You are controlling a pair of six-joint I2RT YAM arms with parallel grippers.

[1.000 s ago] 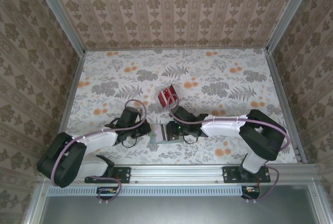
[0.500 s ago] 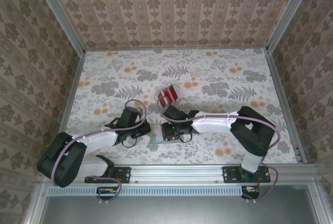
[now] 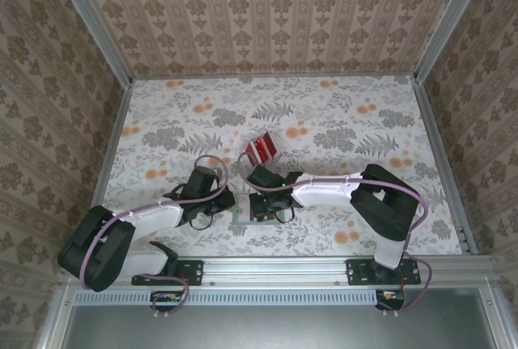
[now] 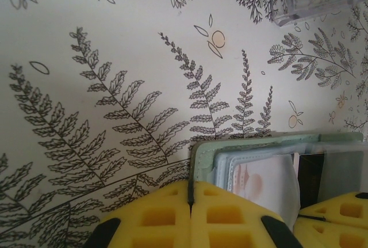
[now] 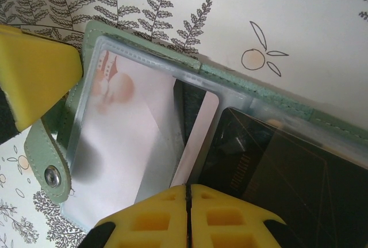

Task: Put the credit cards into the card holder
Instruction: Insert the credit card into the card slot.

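**Markings.** No brand or text can be read. A dark card (image 5: 276, 173) in the card holder (image 5: 259, 91) carries faint lettering that is too dim to make out. The clear pocket (image 5: 115, 144) beside that card shows a pale insert with an orange-pink print.

**Count.**
- One holder, lying open on the tabletop (image 3: 364, 122).
- One snap stud (image 5: 53, 176), on the holder's tab.
- One white card (image 5: 201, 133), partly inside the pocket.
- One dark card, in the holder.
- The red credit cards (image 3: 261, 151) sit in one clear stand (image 4: 299, 6). The stand is near the holder's far edge and apart from it. The number of cards cannot be told.

**Claws.**
- Left claw (image 4: 190, 186): the pads are pressed together on the holder's left edge, gripping it.
- Right claw (image 5: 187, 193): the pads are pressed together over the holder's middle, at the white card's edge. What they pinch cannot be told.
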